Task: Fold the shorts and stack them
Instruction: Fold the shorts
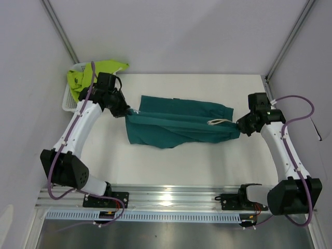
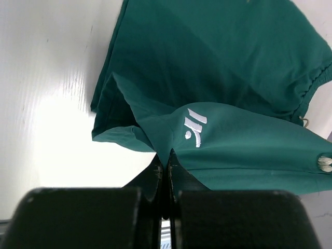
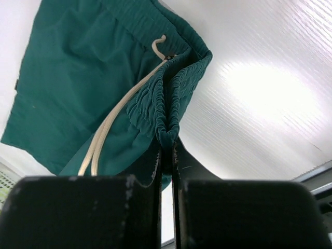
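Two pairs of shorts. The teal pair (image 1: 179, 122) hangs stretched right of the one white basket (image 1: 67, 102), left gripper (image 1: 126, 111) and right gripper (image 1: 241, 124) each clamped on an end. The lime pair (image 1: 91, 72) drapes over that basket.

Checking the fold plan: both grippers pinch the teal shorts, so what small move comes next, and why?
Probably carry both ends together toward the far edge, doubling the teal shorts lengthwise: the left gripper is shut on the leg hem, the right gripper on the waistband, and the cloth spans taut between them.
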Robot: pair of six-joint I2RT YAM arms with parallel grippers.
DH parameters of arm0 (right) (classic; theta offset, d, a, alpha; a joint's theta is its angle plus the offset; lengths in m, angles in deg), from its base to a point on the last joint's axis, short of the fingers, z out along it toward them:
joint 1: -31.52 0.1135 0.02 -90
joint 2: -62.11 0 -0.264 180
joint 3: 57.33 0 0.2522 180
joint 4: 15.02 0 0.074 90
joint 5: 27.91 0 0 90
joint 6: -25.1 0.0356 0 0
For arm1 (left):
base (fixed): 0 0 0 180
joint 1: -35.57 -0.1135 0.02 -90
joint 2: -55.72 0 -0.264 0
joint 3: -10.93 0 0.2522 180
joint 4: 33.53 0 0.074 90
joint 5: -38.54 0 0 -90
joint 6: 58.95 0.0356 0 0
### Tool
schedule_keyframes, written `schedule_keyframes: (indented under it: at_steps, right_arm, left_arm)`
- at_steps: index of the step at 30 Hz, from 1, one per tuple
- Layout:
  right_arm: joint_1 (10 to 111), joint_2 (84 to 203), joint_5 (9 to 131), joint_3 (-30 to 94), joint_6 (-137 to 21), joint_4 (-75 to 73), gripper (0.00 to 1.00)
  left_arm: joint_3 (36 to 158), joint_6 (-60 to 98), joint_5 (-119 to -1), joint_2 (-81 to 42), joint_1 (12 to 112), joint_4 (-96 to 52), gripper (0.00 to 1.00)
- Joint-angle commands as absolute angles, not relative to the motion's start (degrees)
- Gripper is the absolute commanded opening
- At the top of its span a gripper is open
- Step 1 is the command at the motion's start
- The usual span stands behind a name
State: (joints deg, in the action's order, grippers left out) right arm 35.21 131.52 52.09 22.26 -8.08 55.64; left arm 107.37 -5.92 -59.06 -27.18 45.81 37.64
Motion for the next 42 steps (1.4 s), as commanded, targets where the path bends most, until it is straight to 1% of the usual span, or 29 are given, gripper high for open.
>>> schedule_keyframes:
  at_steps: [1,6,7,11,12,16,17,18,21,23,24,25,26,27,28,29,30,31,32,33,34,36,38,39,40,42]
  right_arm:
    - [32.8,135.6,45.4,28.2,-10.3,54.6,0.00]
    - [32.1,141.6,46.9,32.8,-10.5,52.8,0.00]
    - [30.3,142.7,47.2,33.5,-10.4,52.4,0.00]
    - [29.2,149.2,48.4,38.3,-10.5,50.7,0.00]
    - [29.0,152.6,48.6,40.7,-10.5,50.5,0.00]
    - [28.3,161.5,49.4,47.9,-10.9,49.5,0.00]
    - [28.0,163.3,49.8,49.4,-11.5,48.4,0.00]
    - [27.8,166.7,50.0,52.5,-11.7,47.8,0.00]
    - [27.0,171.0,52.6,56.3,-13.0,43.4,0.00]
    - [26.6,175.1,53.9,60.4,-13.5,40.5,0.00]
    - [26.1,176.4,56.7,61.5,-14.8,38.7,0.00]
    - [26.0,178.6,57.9,63.1,-15.3,36.7,0.00]
    - [25.8,179.9,59.0,64.0,-15.3,33.9,0.00]
    - [25.5,181.0,61.1,65.0,-16.4,32.3,0.03]
    - [25.4,183.5,63.4,66.8,-16.9,30.9,0.08]
    - [25.2,184.7,65.4,67.7,-18.0,27.6,0.19]
    - [25.0,185.9,67.4,68.7,-18.5,26.3,0.31]
    - [24.7,188.1,71.2,70.9,-19.0,24.1,0.50]
    - [24.6,189.2,73.0,72.1,-19.6,23.4,0.80]
    - [24.6,190.1,73.5,73.8,-19.6,24.0,0.87]
    - [24.6,191.1,74.9,75.6,-20.8,25.5,0.89]
    - [24.6,193.1,74.3,80.3,-21.0,28.3,0.90]
    - [24.3,192.6,74.4,80.0,-20.6,27.4,0.92]
    - [24.1,191.1,73.9,78.2,-20.0,26.9,0.96]
    - [24.0,190.4,73.4,77.2,-19.0,25.2,0.98]
    - [23.5,188.6,73.8,75.6,-19.5,24.2,0.99]
  left_arm:
    - [114.4,-3.3,-52.2,-30.6,43.0,37.0,0.00]
    - [120.8,-3.2,-53.0,-41.3,42.2,36.9,0.00]
    - [122.6,-3.1,-53.2,-42.9,42.1,36.5,0.00]
    - [128.6,-3.0,-55.1,-51.5,41.7,36.0,0.00]
    - [129.5,-3.0,-55.9,-54.9,41.6,36.2,0.00]
    - [132.7,-2.9,-58.0,-61.7,41.4,34.1,0.00]
    - [134.0,-3.0,-58.7,-62.7,41.3,33.5,0.01]
    - [134.3,-3.1,-60.4,-63.6,40.9,32.8,0.04]
    - [134.5,-3.5,-61.1,-65.6,40.4,28.8,0.10]
    - [134.7,-4.1,-61.3,-66.7,40.0,27.3,0.10]
    - [135.6,-4.2,-61.3,-67.1,39.6,26.9,0.11]
    - [135.9,-4.2,-61.3,-67.6,39.4,26.6,0.14]
    - [136.3,-4.1,-61.4,-68.6,39.4,26.4,0.21]
    - [136.9,-4.0,-61.7,-68.9,39.3,26.2,0.47]
    - [136.9,-3.8,-62.0,-69.0,39.3,25.7,0.63]
    - [136.3,-3.9,-62.0,-69.0,39.3,25.5,0.91]
    - [135.8,-4.0,-61.9,-68.7,39.3,25.3,0.98]
    - [135.1,-4.0,-62.4,-68.0,39.3,24.1,0.99]
    - [133.4,-3.9,-62.7,-67.2,39.3,23.2,0.99]
    - [132.3,-3.8,-62.8,-65.1,39.5,22.1,0.99]
    - [129.6,-3.5,-62.7,-64.0,39.6,20.5,0.99]
    - [128.4,-3.0,-62.4,-61.5,40.4,20.1,0.99]
    - [127.2,-1.8,-61.8,-60.2,41.5,20.5,0.99]
    - [126.9,-1.5,-61.2,-59.0,42.0,20.9,0.99]
    - [125.7,-1.5,-61.1,-58.3,42.3,20.8,0.99]
    - [123.0,-1.6,-61.2,-56.6,43.5,19.5,0.99]
